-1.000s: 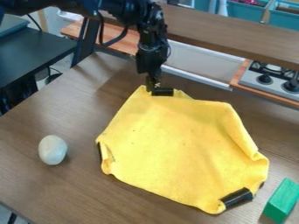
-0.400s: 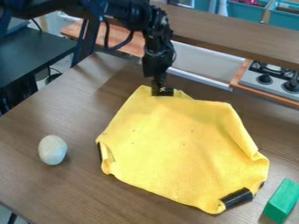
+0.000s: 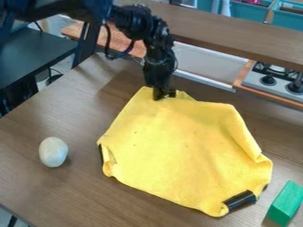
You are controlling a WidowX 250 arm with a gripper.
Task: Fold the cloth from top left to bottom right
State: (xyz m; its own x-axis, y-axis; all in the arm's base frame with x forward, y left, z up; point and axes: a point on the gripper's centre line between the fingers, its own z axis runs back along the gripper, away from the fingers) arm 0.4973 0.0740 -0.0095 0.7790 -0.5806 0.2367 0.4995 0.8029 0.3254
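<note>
The pale egg-shaped object [image 3: 53,152], toward the counter's [image 3: 47,190] left side, has not moved. Next across, the black hand [image 3: 163,94] has settled slightly lower at the upper-left corner of the yellow cloth [image 3: 177,142], near the counter's back edge. The cloth lies as it did, mid-counter, so the fold has not begun; the hand is probably seeking a grip.

Cloth covers part of the dark piece [image 3: 101,153] at its left rim. Whether the hand is spread or pinching fabric, one cannot tell. A black strip [image 3: 240,201] is partly tucked under the lower-right corner, beside the green block [image 3: 285,203].
</note>
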